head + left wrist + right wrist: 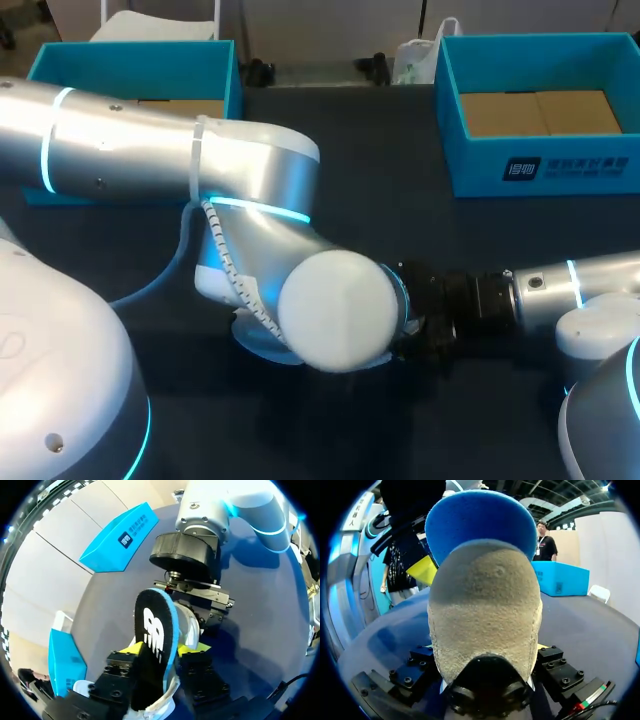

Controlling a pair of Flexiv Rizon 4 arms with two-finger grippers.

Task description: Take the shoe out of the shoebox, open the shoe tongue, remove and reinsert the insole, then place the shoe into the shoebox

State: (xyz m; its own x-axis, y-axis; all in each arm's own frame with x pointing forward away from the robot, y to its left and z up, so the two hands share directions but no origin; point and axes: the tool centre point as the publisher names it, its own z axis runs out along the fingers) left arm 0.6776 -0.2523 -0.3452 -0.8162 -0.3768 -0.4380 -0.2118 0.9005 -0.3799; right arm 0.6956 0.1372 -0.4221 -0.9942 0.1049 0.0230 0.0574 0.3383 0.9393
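Observation:
A black insole (152, 630) with a blue edge and a white logo stands upright, half out of the white shoe (187, 625). My left gripper (161, 650) is shut on the insole from both sides, right above the shoe's opening. The insole's blue underside (480, 520) rises behind the shoe's beige suede end (485, 605). My right gripper (485, 647) is shut on that end, low over the table. In the head view my left arm (250, 220) hides the shoe, and my right gripper (425, 320) meets it from the right.
Two teal boxes with cardboard floors stand at the back of the dark table (370, 190), one at the left (130, 65) and one at the right (540, 160). Both arms crowd the front middle.

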